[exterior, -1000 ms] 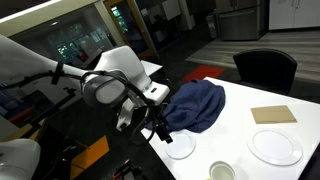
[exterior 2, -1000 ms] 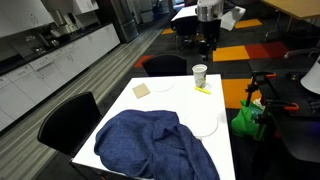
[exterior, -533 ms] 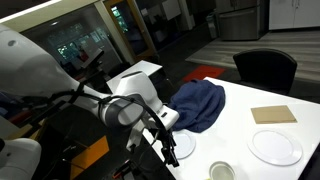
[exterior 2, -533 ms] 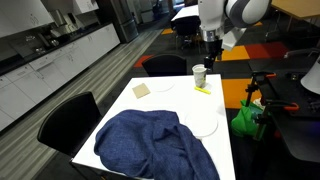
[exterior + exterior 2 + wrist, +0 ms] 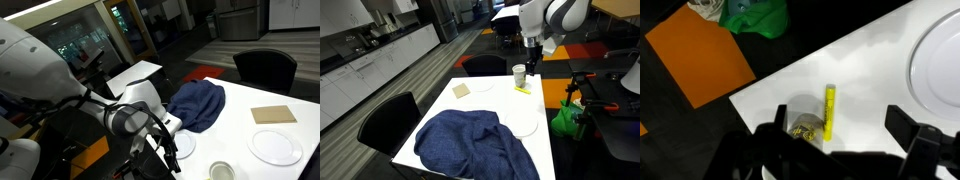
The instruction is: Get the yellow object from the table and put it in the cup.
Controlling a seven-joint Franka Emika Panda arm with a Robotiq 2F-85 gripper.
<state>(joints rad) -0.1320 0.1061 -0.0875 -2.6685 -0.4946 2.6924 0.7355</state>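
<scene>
— What's in the small round white cup (image 5: 805, 127)?
— Its inside is too dim to tell. The thin bright-yellow stick (image 5: 829, 110) lies flat just beside it on the white table (image 5: 870, 70).
— Counts?
— One cup, one stick, a larger white plate (image 5: 274, 147), a small white saucer (image 5: 183, 148).
— The gripper (image 5: 837, 137)?
— Fingers spread wide, gripping nothing, above the stick.

White table (image 5: 870, 70); white cup (image 5: 519, 75); yellow object (image 5: 829, 110); dark blue cloth (image 5: 470, 145); orange carpet patch (image 5: 700, 55); green bag (image 5: 755, 17).
</scene>
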